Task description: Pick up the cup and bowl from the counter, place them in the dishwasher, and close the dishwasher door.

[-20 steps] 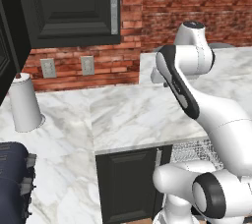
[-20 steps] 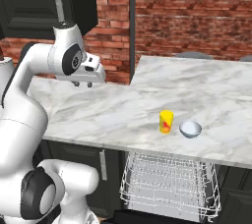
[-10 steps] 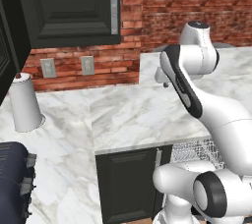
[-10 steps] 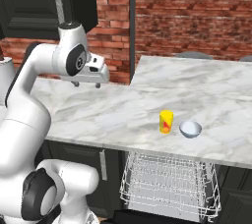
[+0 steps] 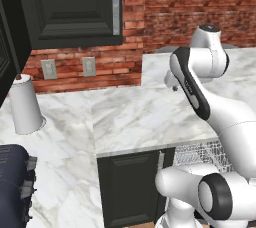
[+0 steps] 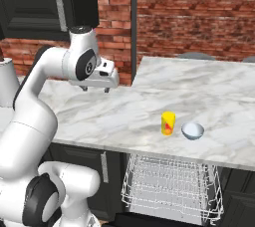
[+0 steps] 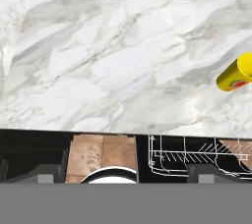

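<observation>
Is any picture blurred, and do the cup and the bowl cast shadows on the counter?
Right base view: sharp, evenly lit; the cup and bowl cast no visible shadows on the counter. Hand view: sharp, the cup cut by the right edge. Left base view: no blur, no glare.

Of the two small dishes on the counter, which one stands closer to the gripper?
The yellow cup. It stands on the gripper's side of the pale blue-grey bowl, which sits just beyond it, farther along the counter.
</observation>
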